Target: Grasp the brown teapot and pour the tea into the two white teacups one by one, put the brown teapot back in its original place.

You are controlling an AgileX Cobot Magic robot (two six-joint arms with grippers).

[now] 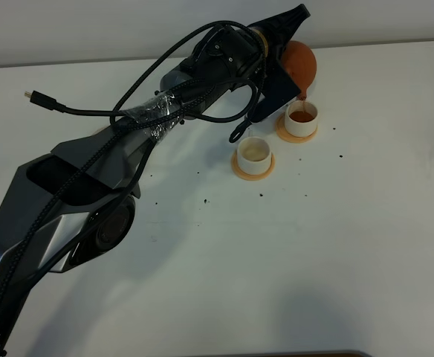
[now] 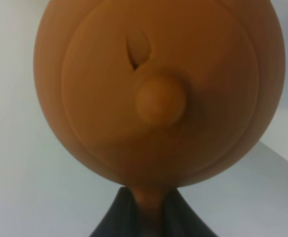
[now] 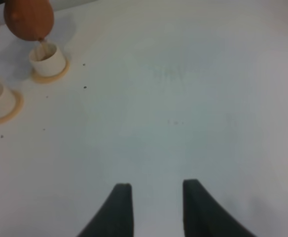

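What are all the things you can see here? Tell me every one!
teapot: one, orange-brown, tipped, spout over the farther cup
teacups: two, white, mid-table; farther one holds brown tea
coasters: two, orange-tan, one under each cup
specks: several, dark, scattered on table
table: one, white, under everything
cable: one, black, along left arm
left gripper: one, black, shut on teapot
right gripper: one, black, open above bare table
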